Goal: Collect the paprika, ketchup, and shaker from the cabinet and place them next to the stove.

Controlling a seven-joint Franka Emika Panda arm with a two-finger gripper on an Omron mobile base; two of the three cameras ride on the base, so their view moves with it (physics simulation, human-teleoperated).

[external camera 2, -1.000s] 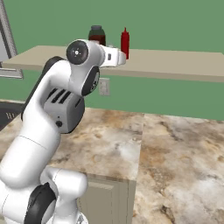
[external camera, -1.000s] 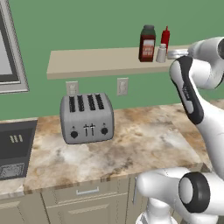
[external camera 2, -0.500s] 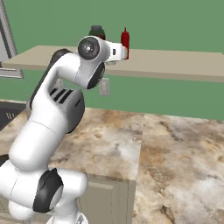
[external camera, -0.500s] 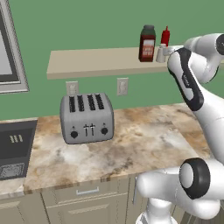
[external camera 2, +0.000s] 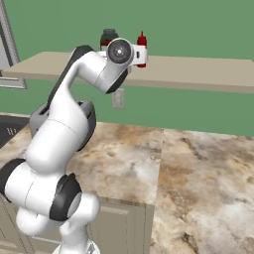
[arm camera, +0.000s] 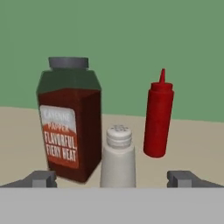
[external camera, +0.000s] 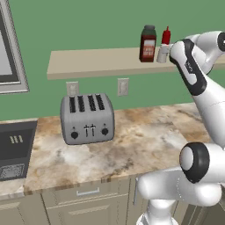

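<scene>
Now the hand point(arm camera: 113, 179) is spread wide — holding nothing — its fingertips point(arm camera: 41, 178) flanking the shaker point(arm camera: 118, 157).

On the cabinet point(external camera: 101, 63) stand one paprika point(arm camera: 70, 120), one ketchup point(arm camera: 158, 118) and one shaker point(arm camera: 118, 156). One toaster point(external camera: 87, 118) with four slots sits on the desk point(external camera: 145, 140)
</scene>
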